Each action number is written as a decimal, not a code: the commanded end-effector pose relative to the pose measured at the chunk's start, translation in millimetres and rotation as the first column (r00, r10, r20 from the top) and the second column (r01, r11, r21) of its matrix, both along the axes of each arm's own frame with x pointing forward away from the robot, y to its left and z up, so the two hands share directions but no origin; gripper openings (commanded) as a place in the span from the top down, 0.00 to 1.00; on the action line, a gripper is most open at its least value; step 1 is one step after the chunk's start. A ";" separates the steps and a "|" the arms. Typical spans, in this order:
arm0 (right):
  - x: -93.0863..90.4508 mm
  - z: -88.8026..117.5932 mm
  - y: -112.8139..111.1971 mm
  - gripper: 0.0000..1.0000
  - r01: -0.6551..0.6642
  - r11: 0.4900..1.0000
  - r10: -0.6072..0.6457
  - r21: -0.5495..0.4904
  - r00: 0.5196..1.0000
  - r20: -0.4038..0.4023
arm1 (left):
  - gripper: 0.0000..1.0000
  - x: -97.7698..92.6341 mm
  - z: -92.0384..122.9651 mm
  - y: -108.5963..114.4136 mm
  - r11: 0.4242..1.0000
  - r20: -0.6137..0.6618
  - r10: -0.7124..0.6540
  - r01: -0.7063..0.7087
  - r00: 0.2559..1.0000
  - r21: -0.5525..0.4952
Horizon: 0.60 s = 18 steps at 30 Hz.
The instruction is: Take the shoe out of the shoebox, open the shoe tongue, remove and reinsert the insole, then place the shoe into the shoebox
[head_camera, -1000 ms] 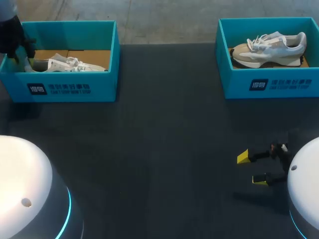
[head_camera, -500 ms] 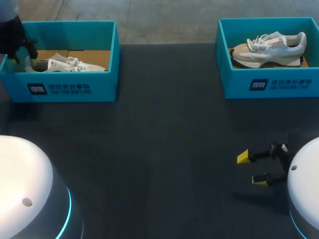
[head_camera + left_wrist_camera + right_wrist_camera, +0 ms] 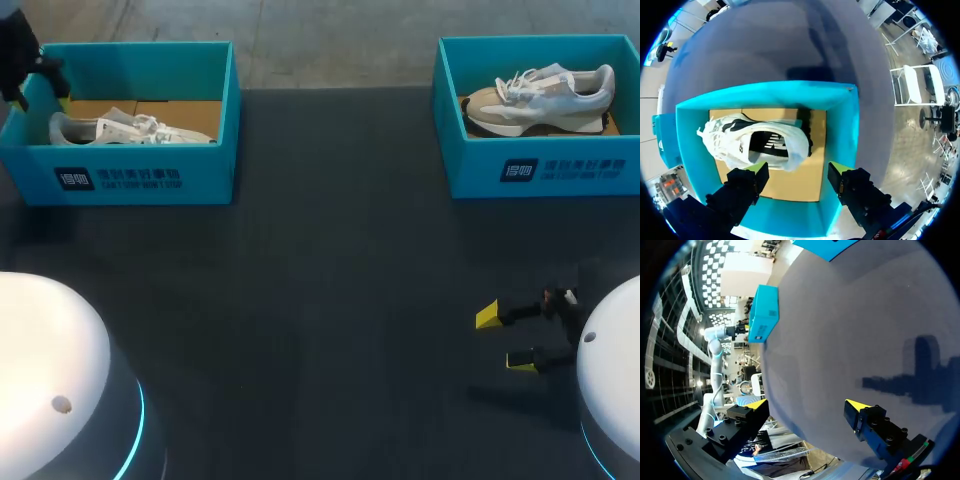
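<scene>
Nearest to the robot, the right arm [image 3: 612, 372] rested low over the dark matte surface [image 3: 320, 290]. Its jaws stood apart with nothing between them, well apart from both boxes. Farther away, at the far left of the surface, the open turquoise cardboard shoebox [image 3: 846, 125] held the white mesh sneaker with dark accents [image 3: 740, 142], which lay on the brown cardboard floor [image 3: 805, 182] of the box. The left arm [image 3: 18, 55] hung above the heel end of this box. Its jaws were apart too, one yellow tip just over the heel collar and the other over the end wall of the box, and they seemed to touch nothing. In my judgement a descent from here could catch the outer tip on the wall and drag the light box. A grip on the soft collar alone could also let the sneaker tilt and slip. Its long axis ran along the long side of the box, with the heel toward the left arm, the toe toward the middle of the surface, and the opening upward, showing the dark insole [image 3: 767, 145]. At the far right, a second turquoise box [image 3: 540, 170] held a beige and white sneaker [image 3: 545, 95].
</scene>
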State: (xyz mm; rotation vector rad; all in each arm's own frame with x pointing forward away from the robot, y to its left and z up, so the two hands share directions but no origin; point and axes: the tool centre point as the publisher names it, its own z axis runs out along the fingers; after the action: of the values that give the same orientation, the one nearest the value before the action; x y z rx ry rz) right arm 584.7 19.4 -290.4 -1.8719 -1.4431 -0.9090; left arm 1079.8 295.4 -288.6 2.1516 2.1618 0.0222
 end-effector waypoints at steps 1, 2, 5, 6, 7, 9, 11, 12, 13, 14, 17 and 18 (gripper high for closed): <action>-3.2 2.2 -0.6 0.00 0.003 1.000 -0.003 -0.002 1.000 0.002 | 0.21 -9.4 16.9 1.5 1.000 0.014 -0.008 0.008 1.000 0.000; -3.2 2.2 -0.6 0.00 0.003 1.000 -0.003 -0.002 1.000 0.002 | 0.16 -9.7 19.3 1.1 1.000 0.021 -0.010 0.010 1.000 0.002; -3.2 2.2 -0.6 0.00 0.003 1.000 -0.003 -0.002 1.000 0.002 | 0.00 -10.6 26.6 1.4 1.000 0.027 -0.012 0.012 1.000 0.004; -3.2 2.2 -0.6 0.00 0.003 1.000 -0.003 -0.002 1.000 0.002 | 0.00 -10.2 27.8 1.5 1.000 0.029 -0.011 0.011 1.000 0.008; -3.2 2.2 -0.6 0.00 0.003 1.000 -0.003 -0.002 1.000 0.002 | 0.00 -10.3 29.6 1.7 1.000 0.031 -0.010 0.010 0.999 0.009; -3.2 2.2 -0.6 0.00 0.003 1.000 -0.003 -0.002 1.000 0.002 | 0.00 -11.1 33.5 2.2 1.000 0.034 -0.007 0.006 0.999 0.017; -3.2 2.2 -0.6 0.00 0.003 1.000 -0.003 -0.002 1.000 0.002 | 0.00 -12.9 38.4 2.7 1.000 0.035 -0.007 0.006 0.999 0.018; -3.2 2.2 -0.6 0.00 0.003 1.000 -0.003 -0.002 1.000 0.002 | 0.00 -13.7 40.3 2.8 1.000 0.037 -0.007 0.006 0.999 0.020; -3.2 2.2 -0.6 0.00 0.003 1.000 -0.003 -0.002 1.000 0.002 | 0.00 -14.4 42.1 3.0 1.000 0.037 -0.004 0.003 0.999 0.025; -3.2 2.2 -0.6 0.00 0.003 1.000 -0.003 -0.002 1.000 0.002 | 0.00 -15.4 44.1 3.2 1.000 0.038 -0.004 0.003 0.999 0.025; -3.2 2.2 -0.6 0.00 0.003 1.000 -0.003 -0.002 1.000 0.002 | 0.00 -18.5 49.3 4.2 1.000 0.033 -0.001 0.001 0.999 0.018; -3.2 2.2 -0.6 0.00 0.003 1.000 -0.003 -0.002 1.000 0.002 | 0.00 -19.5 50.6 4.1 1.000 0.032 0.000 0.000 0.999 0.018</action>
State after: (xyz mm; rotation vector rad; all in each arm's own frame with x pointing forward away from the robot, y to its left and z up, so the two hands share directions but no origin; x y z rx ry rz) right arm 584.7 19.4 -290.4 -1.8719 -1.4431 -0.9090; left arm 1065.0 298.8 -243.6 2.1456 2.1519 0.0707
